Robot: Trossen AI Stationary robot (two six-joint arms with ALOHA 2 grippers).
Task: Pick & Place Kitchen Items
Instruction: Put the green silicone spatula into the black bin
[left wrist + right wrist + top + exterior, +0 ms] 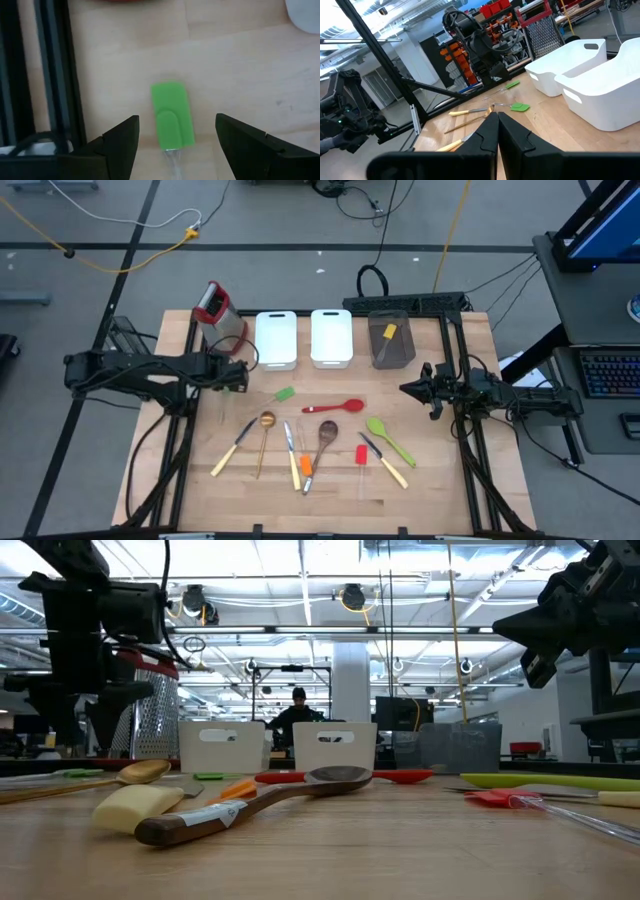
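Small utensils lie flat on the wooden table [440, 480]: a red spoon [335, 408], a wooden spoon [325, 435], a gold spoon [266, 425], a green spoon [386, 436], a red spatula [361, 455], cream-handled knives [232, 450], and a green spatula [284, 394]. A second green spatula [172, 117] with a clear handle lies under my left gripper [177, 120]. That gripper [238, 375] is open, with one finger on each side of the spatula's head, and hangs above the table. My right gripper [497, 125] is shut and empty at the table's right [408, 389].
A red-topped metal grater [218, 310] stands at the far left. Two white trays [276, 338] [331, 337] and a grey tray [400, 348] holding a yellow spatula [388, 335] line the far edge. A black frame rail [55, 75] runs close beside my left gripper. A person [298, 712] stands beyond the table.
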